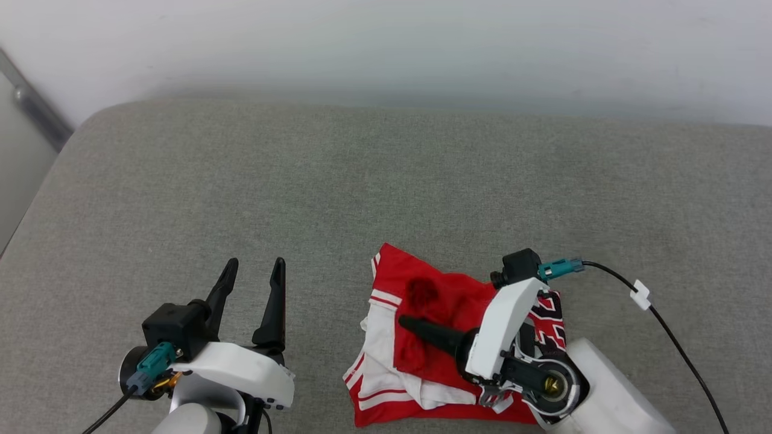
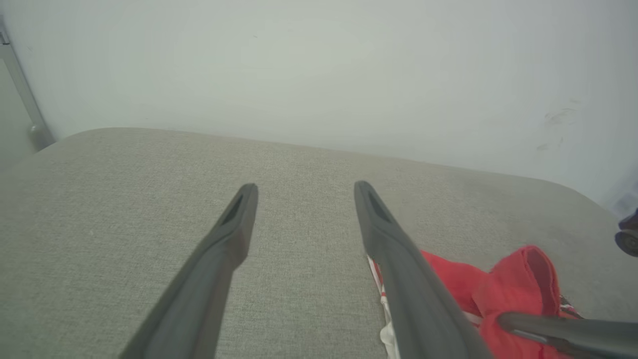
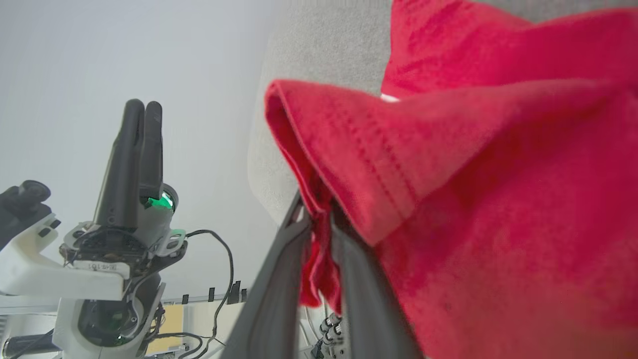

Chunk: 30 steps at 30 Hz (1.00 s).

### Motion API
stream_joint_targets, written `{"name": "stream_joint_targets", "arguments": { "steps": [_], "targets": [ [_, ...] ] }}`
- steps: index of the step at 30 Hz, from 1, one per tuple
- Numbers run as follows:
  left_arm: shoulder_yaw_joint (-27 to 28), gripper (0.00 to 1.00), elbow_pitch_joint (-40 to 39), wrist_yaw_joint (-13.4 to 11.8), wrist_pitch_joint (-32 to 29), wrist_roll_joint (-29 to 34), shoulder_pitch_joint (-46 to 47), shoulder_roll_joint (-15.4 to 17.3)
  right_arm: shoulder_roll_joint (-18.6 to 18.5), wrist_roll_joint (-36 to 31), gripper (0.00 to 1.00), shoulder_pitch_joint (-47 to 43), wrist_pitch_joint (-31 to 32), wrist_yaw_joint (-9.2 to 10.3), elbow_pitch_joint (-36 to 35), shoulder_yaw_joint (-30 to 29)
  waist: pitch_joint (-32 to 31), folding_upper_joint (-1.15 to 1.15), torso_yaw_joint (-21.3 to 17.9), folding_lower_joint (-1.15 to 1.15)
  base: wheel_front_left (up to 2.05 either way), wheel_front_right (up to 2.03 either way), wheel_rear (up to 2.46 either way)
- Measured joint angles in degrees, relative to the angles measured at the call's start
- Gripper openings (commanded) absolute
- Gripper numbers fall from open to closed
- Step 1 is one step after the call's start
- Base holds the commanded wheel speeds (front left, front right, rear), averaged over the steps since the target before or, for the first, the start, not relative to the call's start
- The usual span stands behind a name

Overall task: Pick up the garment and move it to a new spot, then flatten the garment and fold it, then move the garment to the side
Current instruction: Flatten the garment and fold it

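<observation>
Garment (image 1: 437,295) sits partly folded on the grey cushion (image 1: 241,181). My right fingers (image 3: 279,284) pinch a red fold, perhaps loosely; left fingers (image 2: 232,224) spread, empty. Likely folding; next needs release, then moving aside.

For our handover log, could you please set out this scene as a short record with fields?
surface: grey cushion, white wall behind it
garment: red jersey with white trim, partly folded, near the cushion's front edge on the robot's right
right gripper: fingers closed on a fold of the red fabric
left gripper: fingers open, holding nothing, over bare cushion left of the garment
task state: garment not yet fully folded
</observation>
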<state>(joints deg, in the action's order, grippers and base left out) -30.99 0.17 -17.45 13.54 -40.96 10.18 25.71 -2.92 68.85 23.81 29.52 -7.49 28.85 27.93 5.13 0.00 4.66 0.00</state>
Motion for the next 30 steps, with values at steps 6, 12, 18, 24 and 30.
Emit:
{"name": "stream_joint_targets", "arguments": {
  "steps": [6, 12, 18, 24, 30],
  "targets": [
    [0.2, 1.00, 0.9, 0.3, 0.3, 0.0, 0.4, -0.3, 0.0, 0.6, 1.00, 3.0, -4.6, 0.00, 2.0, 5.4, 0.4, 0.00, -0.1, 0.00, 0.00, 0.00, 0.00],
    [0.4, 1.00, 1.3, 0.3, 0.5, 0.0, -0.1, -0.2, -4.6, -8.2, 1.00, 6.4, -13.7, -0.01, -0.3, 9.4, -0.9, 0.00, -1.2, 0.00, 0.00, 0.00, 0.00],
    [1.1, 1.00, 1.1, -0.5, 0.6, -0.1, -1.8, 0.0, -10.5, -23.8, 1.00, 6.9, -26.3, -0.01, 4.6, 4.0, -2.6, 0.00, -3.2, 0.00, 0.00, 0.00, 0.00],
    [1.6, 1.00, 1.1, -1.5, 0.8, -0.2, -3.1, 0.6, -14.8, -35.5, 1.00, 0.7, -35.0, -0.01, 3.8, -9.4, -4.1, 0.00, -5.0, 0.00, 0.00, 0.00, 0.00],
    [2.4, 1.00, 0.9, -2.5, 0.8, 0.0, -4.5, 1.1, -14.0, -46.8, 1.00, -8.6, -37.2, -0.01, -8.1, -21.6, -5.2, 0.00, -6.4, 0.00, 0.00, 0.00, 0.00]
  ]
}}
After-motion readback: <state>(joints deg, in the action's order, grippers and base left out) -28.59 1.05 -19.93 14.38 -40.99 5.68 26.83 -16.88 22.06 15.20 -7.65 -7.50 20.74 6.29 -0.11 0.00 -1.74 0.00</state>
